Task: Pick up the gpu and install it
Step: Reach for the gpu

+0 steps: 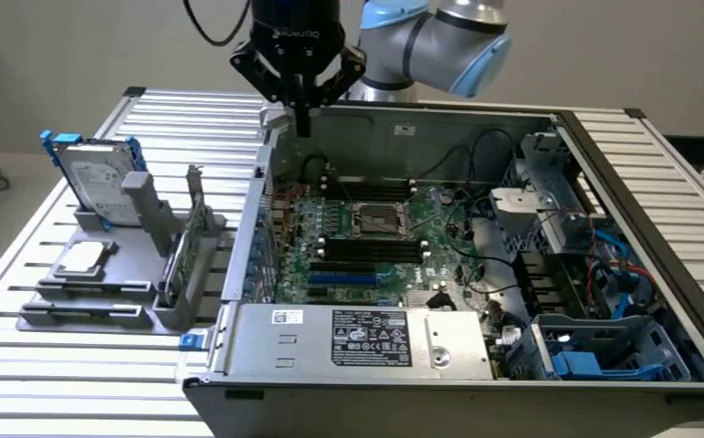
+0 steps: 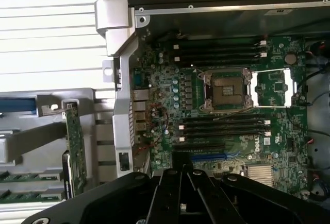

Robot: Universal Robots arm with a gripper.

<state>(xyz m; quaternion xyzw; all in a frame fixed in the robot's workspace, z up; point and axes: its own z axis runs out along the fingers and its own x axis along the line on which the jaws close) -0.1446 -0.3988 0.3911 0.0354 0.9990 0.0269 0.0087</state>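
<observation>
The gpu (image 1: 184, 248) stands on edge in a grey holder (image 1: 144, 301) on the slatted table, at the exterior view's left of the open computer case. In the wrist view the gpu (image 2: 76, 147) shows as a thin green board with its silvery bracket at one end. My gripper (image 1: 304, 126) hangs over the case's rear corner at the exterior view's left, well above the motherboard (image 1: 364, 239) and apart from the gpu. Its black fingers (image 2: 172, 193) lie together, shut, with nothing between them. A blue expansion slot (image 2: 209, 157) lies on the motherboard just past the fingertips.
A silver hard drive in a blue frame (image 1: 93, 178) stands upright in the same holder, and a small square processor lies flat beside it. Inside the case are the CPU socket (image 1: 373, 217), black memory slots (image 1: 373, 248), cables and a drive cage (image 1: 595, 347). The power supply (image 1: 364, 339) fills the near side.
</observation>
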